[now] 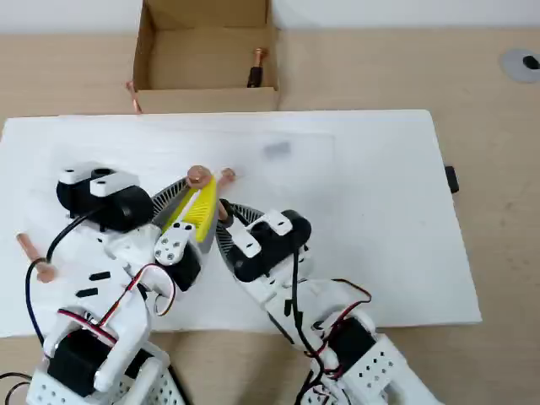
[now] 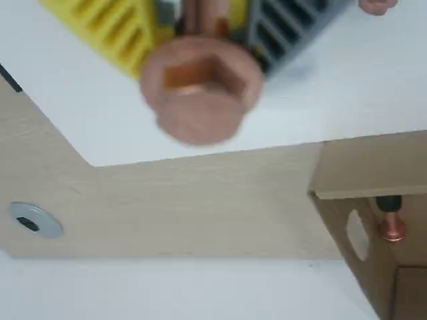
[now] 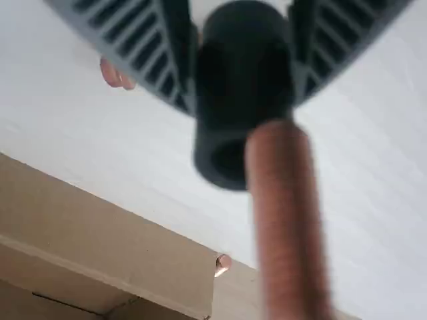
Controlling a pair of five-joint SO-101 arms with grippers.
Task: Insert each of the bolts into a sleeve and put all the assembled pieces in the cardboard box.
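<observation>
Left gripper (image 1: 200,187) (the yellow one), seen from high up, squeezes a copper bolt (image 1: 198,175) well out in front of the cardboard box (image 1: 143,59). Right gripper (image 1: 221,215), just beside it, clamps a black sleeve (image 1: 223,207). One finished piece (image 1: 256,67) lies inside the box. From the left wrist, the bolt's six-sided head sits in the grip, with the box far behind. From the right wrist, the sleeve is pinched tight, and the bolt's shaft touches its end.

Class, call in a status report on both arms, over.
Left gripper shut on bolt. Right gripper shut on sleeve, bolt shaft by its mouth. One assembled piece in cardboard box.
</observation>
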